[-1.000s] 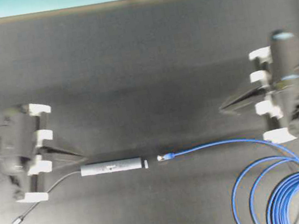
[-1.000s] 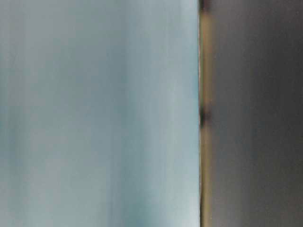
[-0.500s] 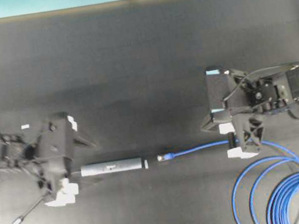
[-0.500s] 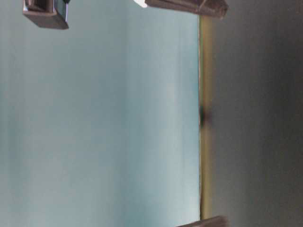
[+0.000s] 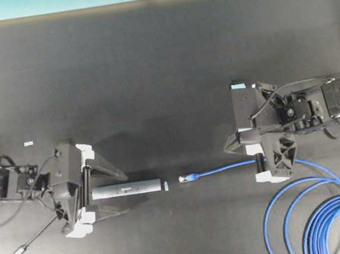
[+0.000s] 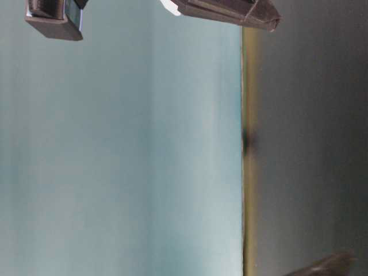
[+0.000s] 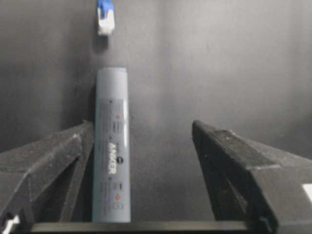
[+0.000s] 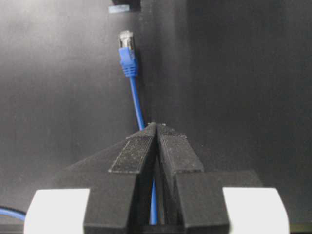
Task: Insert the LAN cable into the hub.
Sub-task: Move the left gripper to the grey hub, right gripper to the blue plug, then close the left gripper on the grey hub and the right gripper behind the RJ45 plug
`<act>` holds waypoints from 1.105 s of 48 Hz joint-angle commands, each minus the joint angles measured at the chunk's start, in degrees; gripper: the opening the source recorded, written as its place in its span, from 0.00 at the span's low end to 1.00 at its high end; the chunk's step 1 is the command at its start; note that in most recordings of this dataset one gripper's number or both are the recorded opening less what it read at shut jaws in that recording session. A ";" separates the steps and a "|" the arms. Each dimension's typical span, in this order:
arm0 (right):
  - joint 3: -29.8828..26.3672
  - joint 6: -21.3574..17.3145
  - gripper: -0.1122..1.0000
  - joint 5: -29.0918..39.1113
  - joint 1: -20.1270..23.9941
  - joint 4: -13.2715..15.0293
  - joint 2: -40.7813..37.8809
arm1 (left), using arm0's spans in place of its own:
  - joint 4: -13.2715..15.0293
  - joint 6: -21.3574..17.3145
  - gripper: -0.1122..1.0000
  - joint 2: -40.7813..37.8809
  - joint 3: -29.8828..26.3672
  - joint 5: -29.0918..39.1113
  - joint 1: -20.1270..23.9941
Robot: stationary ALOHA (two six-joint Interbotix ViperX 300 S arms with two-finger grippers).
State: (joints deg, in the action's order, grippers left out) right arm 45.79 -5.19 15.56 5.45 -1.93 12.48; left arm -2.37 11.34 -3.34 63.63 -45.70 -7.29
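- Since the earlier frame, the left gripper (image 5: 117,193) was lowered around the hub (image 5: 125,189), fingers wide open.
- The right gripper (image 8: 157,127), fingers closed and empty, is seen above the LAN cable (image 8: 138,106) in both the wrist view and the overhead view.

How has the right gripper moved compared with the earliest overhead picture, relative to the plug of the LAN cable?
Yes. The right gripper has moved left, toward the plug, and now hangs over the LAN cable; the plug has stayed in place.

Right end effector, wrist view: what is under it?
The LAN cable runs beneath the shut right end effector, its blue-booted plug lying ahead on the black table. The stretch directly under the fingers is mostly covered; whether they touch it cannot be seen.
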 commanded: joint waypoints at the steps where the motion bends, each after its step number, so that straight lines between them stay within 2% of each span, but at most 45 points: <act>1: -0.44 -0.53 0.11 -0.70 1.85 -0.09 0.09 | -0.18 0.09 0.80 -2.90 -0.44 -3.08 0.00; 16: 0.00 -1.76 0.11 -4.04 3.69 -0.44 0.09 | -0.18 0.26 0.80 -10.90 -1.85 -9.58 2.20; 22: 0.18 -3.25 0.11 -4.22 4.13 -0.44 0.00 | -0.18 0.53 0.76 -12.04 -2.99 -9.93 2.46; 26: 0.53 -4.04 0.11 -4.39 4.13 -0.44 0.00 | -0.18 0.09 0.67 -12.57 -3.16 -9.93 2.29; 32: 1.32 -4.66 0.14 -5.98 4.22 -0.35 -0.18 | -0.18 -1.67 0.40 -12.83 -3.43 -10.72 2.11; 34: 1.58 -4.75 0.18 -6.86 4.31 -0.44 -0.44 | -0.18 -2.20 0.35 -12.83 -3.52 -11.07 2.02; 38: 1.41 -5.10 0.27 -8.17 4.57 -0.44 -1.32 | -0.18 -2.20 0.35 -12.66 -4.13 -10.72 1.93; 41: 1.41 -5.45 0.38 -8.53 4.75 -0.44 -2.46 | -0.18 -1.85 0.35 -11.78 -5.19 -9.05 1.93; 49: 1.14 -5.63 0.78 -11.43 5.27 -0.35 -7.03 | -0.18 -2.37 0.35 -7.03 -8.17 0.00 2.64; 51: 0.97 -5.63 0.84 -12.74 5.36 -0.26 -8.17 | -0.18 -2.46 0.35 -5.71 -8.79 3.52 2.72; 53: 0.97 -5.63 0.85 -14.33 5.36 -0.26 -9.40 | -0.18 -2.46 0.35 -4.92 -9.23 5.80 2.72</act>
State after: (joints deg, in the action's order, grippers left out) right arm 47.46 -10.46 3.78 11.16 -2.20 5.01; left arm -2.37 8.96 -10.46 55.72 -43.59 -4.83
